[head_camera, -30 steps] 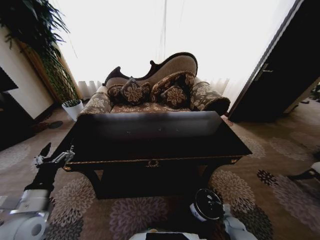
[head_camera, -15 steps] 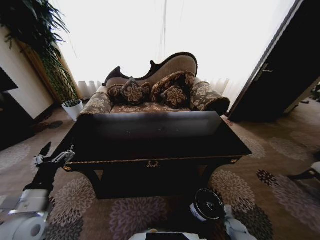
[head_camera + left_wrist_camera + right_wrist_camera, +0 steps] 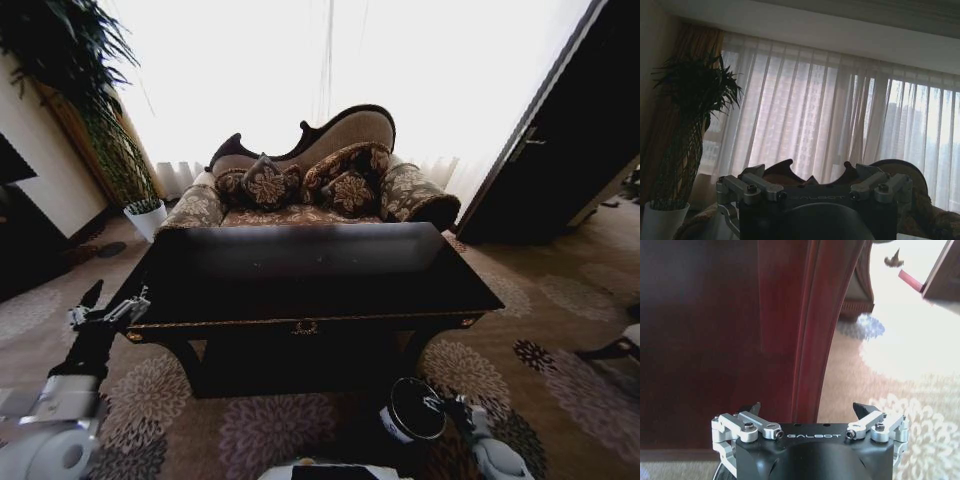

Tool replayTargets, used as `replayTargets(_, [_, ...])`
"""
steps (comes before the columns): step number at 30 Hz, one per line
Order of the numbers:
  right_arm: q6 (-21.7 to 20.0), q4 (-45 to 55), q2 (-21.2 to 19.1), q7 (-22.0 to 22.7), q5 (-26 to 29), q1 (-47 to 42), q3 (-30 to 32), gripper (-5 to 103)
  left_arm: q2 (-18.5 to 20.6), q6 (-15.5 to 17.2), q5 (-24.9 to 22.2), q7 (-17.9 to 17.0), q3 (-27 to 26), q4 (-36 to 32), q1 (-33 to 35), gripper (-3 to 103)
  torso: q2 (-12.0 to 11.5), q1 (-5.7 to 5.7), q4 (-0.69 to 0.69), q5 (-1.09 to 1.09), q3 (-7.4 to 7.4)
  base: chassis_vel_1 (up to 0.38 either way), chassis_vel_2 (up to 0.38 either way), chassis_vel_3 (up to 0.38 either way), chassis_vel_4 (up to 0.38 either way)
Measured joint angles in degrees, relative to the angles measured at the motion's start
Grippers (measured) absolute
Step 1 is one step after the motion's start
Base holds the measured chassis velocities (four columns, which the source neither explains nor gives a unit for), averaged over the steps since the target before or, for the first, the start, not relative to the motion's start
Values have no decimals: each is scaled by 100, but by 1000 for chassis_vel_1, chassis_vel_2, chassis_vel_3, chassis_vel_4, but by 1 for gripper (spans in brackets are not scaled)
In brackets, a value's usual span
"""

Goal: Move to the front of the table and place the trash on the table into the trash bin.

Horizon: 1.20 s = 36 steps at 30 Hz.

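The near-black table [image 3: 300, 290] with gold trim stands straight ahead, its glossy top showing nothing but reflections. The trash is out of view. On the carpet in front of the table's right half sits the trash bin [image 3: 414, 409], round and black with a white label. My right gripper [image 3: 452, 406] hovers low, over the bin's right part; the right wrist view shows the right gripper [image 3: 809, 410] open and empty, facing a curved table leg [image 3: 815, 330]. My left gripper [image 3: 108, 306] is raised beside the table's front left corner, open and empty.
A patterned sofa [image 3: 310, 185] with cushions stands behind the table, before bright curtains. A potted plant [image 3: 145, 215] stands at the back left and a dark door [image 3: 560, 150] at the right. Flower-patterned carpet [image 3: 520, 330] lies open to the table's right.
My right arm has shifted to the right and its gripper has come up over the bin. The left arm has barely moved and the table is unchanged.
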Motion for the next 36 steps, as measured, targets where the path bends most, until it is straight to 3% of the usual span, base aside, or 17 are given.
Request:
replayTargets(8, [328,1262,108,-227,-234,-1026,816,100,52,13,-115,-12,23,103,-174,100,0,0,0,-3,0,0,0,0,0])
replayTargets(15, [348,2573,925,-186,-190,-1773,1249,100,60,42,-112,-27,195,217,-344,100,0,0,-1,-1,0,0,0,0,0])
replayTargets(21, [308,3606,1216,6,-127,-2115,1484,100,245,148,-133,-116,184,232,-391,100,0,0,-1,-2,0,0,0,0,0])
replayTargets(27, [320,4495,1278,71,1,-2369,1799,100,577,245,-168,-228,32,281,-401,100,0,0,-2,-2,0,0,0,0,0])
replayTargets(32, [277,5165,1113,63,197,-2412,1968,100,509,302,-236,-305,-119,152,-311,100,0,0,2,-1,0,0,0,0,0])
replayTargets(36, [274,5663,1042,27,361,-2483,2138,100,477,346,-242,-345,-107,67,-274,100,0,0,-2,0,1,0,0,0,0])
